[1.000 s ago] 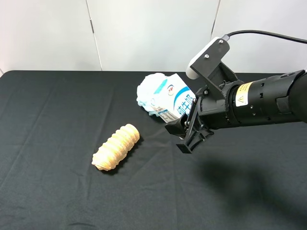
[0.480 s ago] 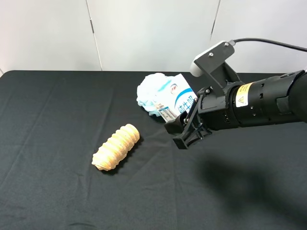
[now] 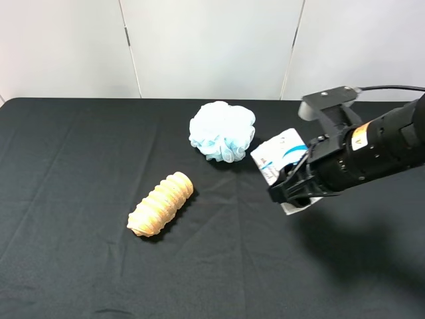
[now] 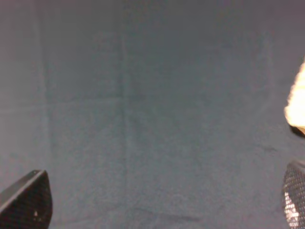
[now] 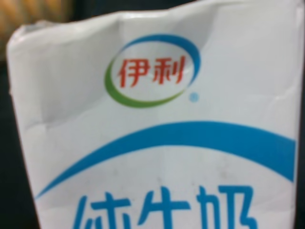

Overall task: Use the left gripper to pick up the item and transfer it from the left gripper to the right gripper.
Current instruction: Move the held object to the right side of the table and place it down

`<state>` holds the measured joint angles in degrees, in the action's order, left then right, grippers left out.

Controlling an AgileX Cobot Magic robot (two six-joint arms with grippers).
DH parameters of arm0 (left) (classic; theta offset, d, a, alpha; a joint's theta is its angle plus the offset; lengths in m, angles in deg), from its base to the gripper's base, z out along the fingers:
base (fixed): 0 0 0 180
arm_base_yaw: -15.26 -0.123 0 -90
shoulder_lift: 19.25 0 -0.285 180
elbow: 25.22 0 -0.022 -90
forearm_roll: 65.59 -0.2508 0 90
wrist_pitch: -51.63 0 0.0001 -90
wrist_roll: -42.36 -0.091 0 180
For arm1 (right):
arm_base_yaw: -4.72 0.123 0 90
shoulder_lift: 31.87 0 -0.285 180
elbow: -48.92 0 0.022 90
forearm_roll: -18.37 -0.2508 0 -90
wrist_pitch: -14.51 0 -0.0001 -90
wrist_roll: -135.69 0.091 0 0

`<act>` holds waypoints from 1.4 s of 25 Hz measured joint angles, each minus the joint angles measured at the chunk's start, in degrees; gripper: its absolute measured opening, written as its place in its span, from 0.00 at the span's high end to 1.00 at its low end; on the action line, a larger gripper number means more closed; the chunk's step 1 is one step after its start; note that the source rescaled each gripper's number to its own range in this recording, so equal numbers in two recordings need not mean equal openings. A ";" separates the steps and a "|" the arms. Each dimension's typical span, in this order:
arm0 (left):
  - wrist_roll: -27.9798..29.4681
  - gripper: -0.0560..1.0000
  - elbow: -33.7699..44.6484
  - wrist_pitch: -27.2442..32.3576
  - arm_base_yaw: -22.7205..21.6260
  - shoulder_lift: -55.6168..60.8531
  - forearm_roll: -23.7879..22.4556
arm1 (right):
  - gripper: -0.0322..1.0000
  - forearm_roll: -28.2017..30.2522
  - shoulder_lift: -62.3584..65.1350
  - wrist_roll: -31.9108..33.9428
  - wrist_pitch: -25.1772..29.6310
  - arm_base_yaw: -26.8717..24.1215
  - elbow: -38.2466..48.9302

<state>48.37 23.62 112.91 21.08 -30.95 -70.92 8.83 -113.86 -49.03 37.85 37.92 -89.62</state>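
Observation:
The item, a small white carton (image 3: 277, 154) with blue print, is held in my right gripper (image 3: 293, 187), on the arm with the yellow sticker, above the black cloth right of the middle. The jaws are closed on it. In the right wrist view the carton (image 5: 157, 119) fills the picture, with its red and green logo and blue letters; the fingers are hidden there. My left gripper (image 4: 159, 205) is open and empty over bare cloth; only its two fingertips (image 4: 26, 200) show. The left arm is out of the exterior view.
A ribbed orange-tan roll (image 3: 161, 204) lies on the black cloth (image 3: 66, 166) left of the middle; its edge shows in the left wrist view (image 4: 298, 102). A pale-blue bath pouf (image 3: 222, 131) sits at the back middle. White wall panels stand behind the table.
My right arm has drawn back to the right with the carton, away from the pouf, and its wrist has turned. The roll and pouf have not moved.

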 joint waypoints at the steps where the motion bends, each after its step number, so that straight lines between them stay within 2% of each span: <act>1: 0.00 0.06 0.00 0.00 0.00 0.00 0.00 | 0.97 0.00 0.00 0.13 0.85 -1.29 0.00; 3: 0.00 0.06 0.00 0.00 -2.42 0.06 0.00 | 0.97 0.00 0.00 0.30 2.85 -4.68 0.00; 12: 0.00 0.06 0.00 0.01 -10.12 4.11 0.00 | 0.97 0.27 -0.54 0.31 5.08 -12.80 -0.36; 18: 0.00 0.06 0.00 0.01 -10.44 4.11 0.00 | 0.97 2.87 -7.05 0.31 12.50 -14.76 -8.38; 24: 0.00 0.06 0.00 0.01 -10.44 4.11 0.00 | 0.97 4.74 -16.28 0.31 15.68 -14.76 -14.39; 29: 0.00 0.06 0.00 0.01 -10.44 4.11 0.00 | 0.97 7.18 -23.59 0.31 15.45 -14.76 -14.96; 35: 0.00 0.06 0.00 0.01 -10.44 4.11 0.00 | 0.97 7.42 -28.35 0.31 13.12 -14.76 -14.96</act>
<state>48.37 23.62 112.92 10.64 -26.84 -70.92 16.25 -142.21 -48.71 50.97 23.17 -104.58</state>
